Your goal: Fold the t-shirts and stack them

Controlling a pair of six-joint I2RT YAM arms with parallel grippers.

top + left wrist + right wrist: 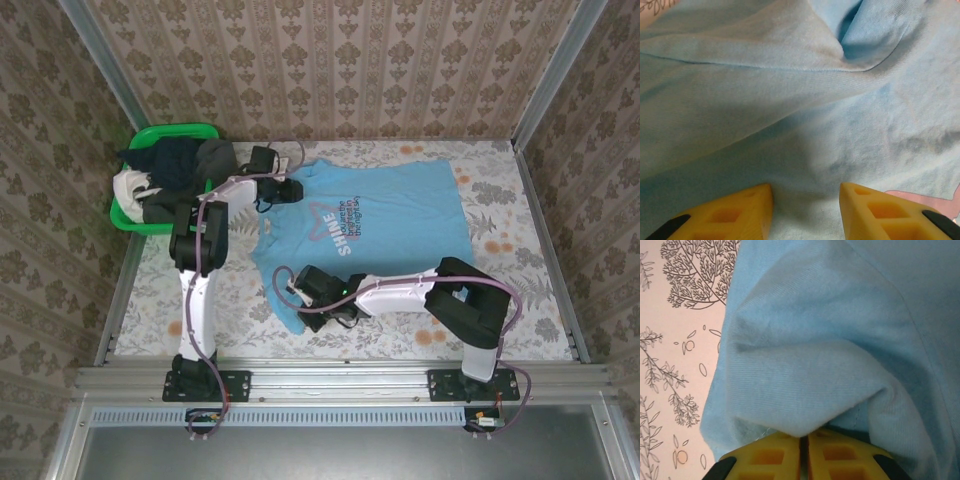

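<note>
My station is a staged robot cell (dressed homelike): beige damask wallpaper panels (330, 70) around me, silver aluminium frame rail (340, 375) behind, floral-printed tablecloth (520, 260) beneath.

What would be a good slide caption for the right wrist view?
The right gripper shut on a bunched fold of the light blue t-shirt, beside the floral table cover.

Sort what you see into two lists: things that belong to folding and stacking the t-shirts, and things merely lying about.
Belongs to the job:
light blue t-shirt, spread flat
dark t-shirts, heaped together
left tool, open over the blue cloth
right tool, shut on a fold of it

Just lying about:
green basket
floral tablecloth
</note>
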